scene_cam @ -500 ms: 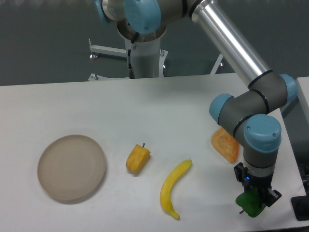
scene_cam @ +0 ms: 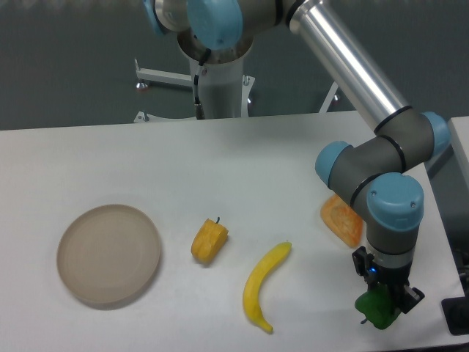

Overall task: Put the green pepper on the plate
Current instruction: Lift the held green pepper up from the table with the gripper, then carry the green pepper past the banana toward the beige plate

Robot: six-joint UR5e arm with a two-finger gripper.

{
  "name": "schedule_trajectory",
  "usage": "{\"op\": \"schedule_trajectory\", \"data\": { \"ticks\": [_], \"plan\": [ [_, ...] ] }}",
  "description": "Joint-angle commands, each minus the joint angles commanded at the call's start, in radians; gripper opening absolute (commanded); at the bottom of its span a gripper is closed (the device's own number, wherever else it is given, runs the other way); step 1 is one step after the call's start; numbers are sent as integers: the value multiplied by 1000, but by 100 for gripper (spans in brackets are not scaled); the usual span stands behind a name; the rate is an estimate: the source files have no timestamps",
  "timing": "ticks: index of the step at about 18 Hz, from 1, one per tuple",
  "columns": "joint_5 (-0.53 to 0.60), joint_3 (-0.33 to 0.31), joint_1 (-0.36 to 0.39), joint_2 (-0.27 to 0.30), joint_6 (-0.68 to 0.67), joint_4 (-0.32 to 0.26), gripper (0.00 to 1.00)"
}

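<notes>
My gripper (scene_cam: 382, 304) is at the near right corner of the table (scene_cam: 242, 158), fingers pointing at the surface, and the green pepper (scene_cam: 377, 312) sits right between them, its lumpy green body showing below and in front of my wrist; the fingers look clenched onto the green pepper, though the wrist hides most of the contact. Can't tell if the pepper is touching the table or off it. Just behind my fingers, toward the back of the table, lies an orange slice-like piece (scene_cam: 341, 218), partly hidden by my forearm. To the left of my fingers, near but apart, a banana (scene_cam: 262, 287) lies curved on the table. Further left, beyond the banana, a yellow-orange pepper (scene_cam: 209, 240) rests with its dark stem up. The plate (scene_cam: 108, 254), round beige with a low rim, is well apart from my fingers, far left across the table, past the yellow-orange pepper, nothing on it. A dark object (scene_cam: 456, 317) is cut off by the frame edge just right of my fingers
</notes>
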Motion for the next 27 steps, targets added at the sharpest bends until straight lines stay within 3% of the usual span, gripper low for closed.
{"op": "schedule_trajectory", "data": {
  "ticks": [3,9,11,15,22,24,27],
  "plan": [
    [-14,-31,-2,38,-32,-11,33],
    [-20,-104,-55,162,-199,-123,33],
    [-54,-156,-86,216,-264,-129,33],
    [-224,-273,-123,330,-419,-137,33],
    [-238,-433,-285,422,-667,-123,33],
    [-250,-460,-333,422,-786,-77,33],
    [-252,-552,-388,428,-929,85,33]
  ]
}}
